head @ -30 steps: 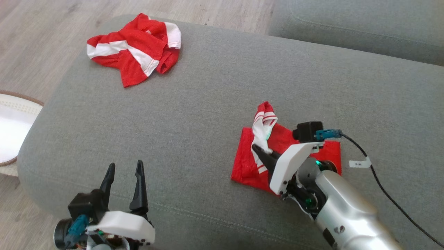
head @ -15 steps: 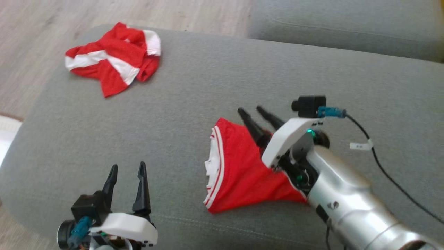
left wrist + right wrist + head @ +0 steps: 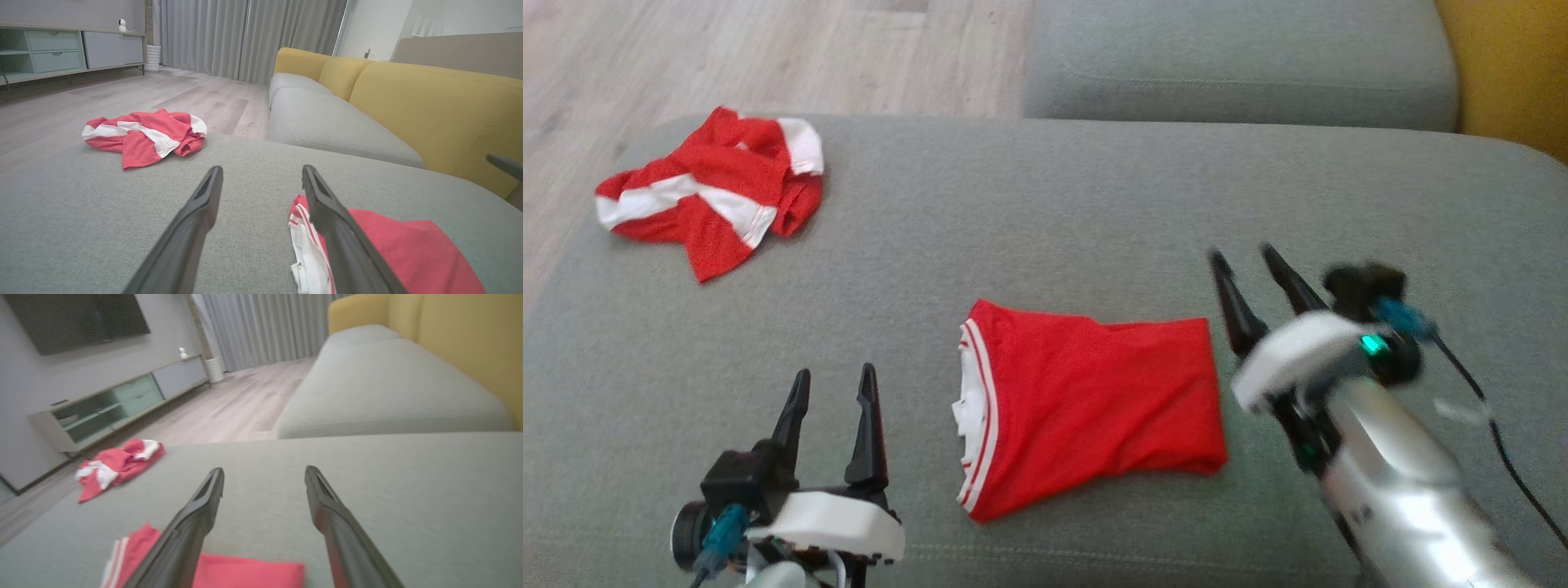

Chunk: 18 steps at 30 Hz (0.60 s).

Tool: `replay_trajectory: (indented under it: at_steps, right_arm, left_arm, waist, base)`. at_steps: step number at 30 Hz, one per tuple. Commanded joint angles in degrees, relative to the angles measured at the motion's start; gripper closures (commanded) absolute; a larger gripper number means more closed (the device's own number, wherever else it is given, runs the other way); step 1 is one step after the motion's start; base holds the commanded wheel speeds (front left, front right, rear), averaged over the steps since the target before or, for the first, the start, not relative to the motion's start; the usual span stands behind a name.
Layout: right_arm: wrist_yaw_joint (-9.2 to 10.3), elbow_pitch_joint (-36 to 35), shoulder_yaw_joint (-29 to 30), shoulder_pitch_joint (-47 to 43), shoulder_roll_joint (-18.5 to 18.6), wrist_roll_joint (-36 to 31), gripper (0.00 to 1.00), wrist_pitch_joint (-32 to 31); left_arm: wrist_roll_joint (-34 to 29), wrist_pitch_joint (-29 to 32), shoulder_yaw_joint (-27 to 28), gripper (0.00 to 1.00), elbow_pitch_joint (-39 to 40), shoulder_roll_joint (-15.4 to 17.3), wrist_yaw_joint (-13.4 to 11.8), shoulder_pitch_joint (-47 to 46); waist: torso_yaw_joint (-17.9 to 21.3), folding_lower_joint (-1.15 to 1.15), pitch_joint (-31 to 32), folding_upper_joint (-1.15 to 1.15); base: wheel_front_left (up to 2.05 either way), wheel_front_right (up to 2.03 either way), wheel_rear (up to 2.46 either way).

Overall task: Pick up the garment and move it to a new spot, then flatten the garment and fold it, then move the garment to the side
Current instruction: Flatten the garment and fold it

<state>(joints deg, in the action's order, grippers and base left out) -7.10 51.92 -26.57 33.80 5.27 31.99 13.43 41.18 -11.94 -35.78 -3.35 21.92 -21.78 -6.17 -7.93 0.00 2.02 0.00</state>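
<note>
The garment point(image 3: 1086, 408), red with white-striped trim on its left edge, lies folded flat on the grey sofa cushion point(image 3: 1029, 229). It shows too in the left wrist view point(image 3: 408, 253) and the right wrist view point(image 3: 245, 575). My right gripper point(image 3: 1245, 257) hovers open just right of the garment's far right corner, with nothing between its fingers. My left gripper point(image 3: 836, 377) stands open at the lower left, a short way left of the garment's striped edge, also holding nothing.
A second red-and-white garment point(image 3: 707, 192) lies crumpled at the cushion's far left corner. Another grey seat cushion point(image 3: 1233, 65) sits behind, with a yellow backrest point(image 3: 1515, 65) at the right. Wooden floor point(image 3: 727, 49) lies beyond the left edge.
My right gripper let go of the garment's striped end, opened and drew back to the right. The garment now lies folded flat. The head camera has also shifted.
</note>
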Motion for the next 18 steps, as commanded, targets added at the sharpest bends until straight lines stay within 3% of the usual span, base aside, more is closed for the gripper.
replay_trajectory:
  at_steps: [1,8,12,18]
  right_arm:
    - [-0.39,-2.07,2.46,-1.72,0.88,-3.96,0.00,1.18]
    - [-0.39,-13.27,17.67,-15.27,-0.70,-17.73,0.00,1.52]
    - [-0.39,-22.58,23.20,-23.04,-2.14,-22.81,0.00,-0.72]
    - [-0.39,-32.84,24.21,-31.08,-2.36,-20.51,0.00,-4.29]
  left_arm:
    - [-0.51,-0.92,2.55,0.00,0.71,0.71,0.44,-2.34]
    - [-0.51,-2.25,3.98,0.00,-1.84,1.87,1.65,0.83]
    - [-0.72,-2.62,4.86,0.00,-2.84,2.51,1.96,2.85]
    - [-0.50,-2.77,5.19,0.00,-3.76,2.84,2.46,4.81]
  waist:
    - [1.25,0.00,0.87,0.00]
    - [3.23,0.00,1.93,0.00]
    - [3.61,0.00,2.52,0.00]
    - [3.63,0.00,3.34,0.00]
  base:
    - [0.00,0.00,0.00]
    - [0.00,0.00,0.00]
    - [0.00,0.00,0.00]
    - [0.00,0.00,0.00]
